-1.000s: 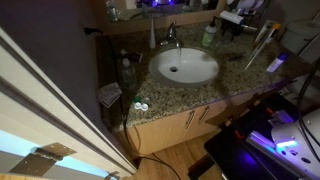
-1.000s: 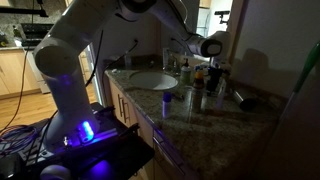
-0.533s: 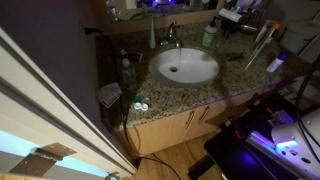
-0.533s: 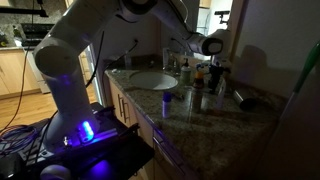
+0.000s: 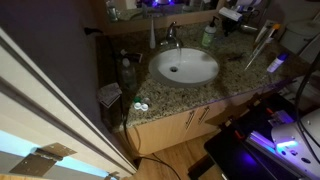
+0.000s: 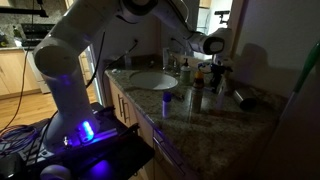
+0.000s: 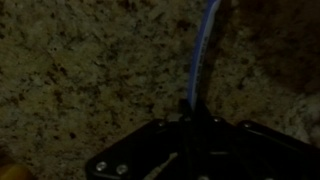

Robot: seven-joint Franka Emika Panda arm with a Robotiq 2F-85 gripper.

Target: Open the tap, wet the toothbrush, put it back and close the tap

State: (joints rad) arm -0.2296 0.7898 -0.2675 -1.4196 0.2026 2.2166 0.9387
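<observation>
The claw (image 7: 190, 120) is clamped on the toothbrush (image 7: 206, 45), pointing to twelve o'clock; the tap (image 5: 172, 37) stands at the basin's (image 5: 206, 62) twelve o'clock.

Tap (image 5: 172, 38) behind basin (image 5: 203, 60), bottle (image 5: 153, 35) just beside.

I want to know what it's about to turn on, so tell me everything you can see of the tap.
The tap is small and shiny, chrome-looking, with a short curved spout over the white oval basin. It stands upright on the speckled stone counter behind the basin, beside a slim white bottle. No running water shows, and nothing but the counter visibly touches it.
</observation>
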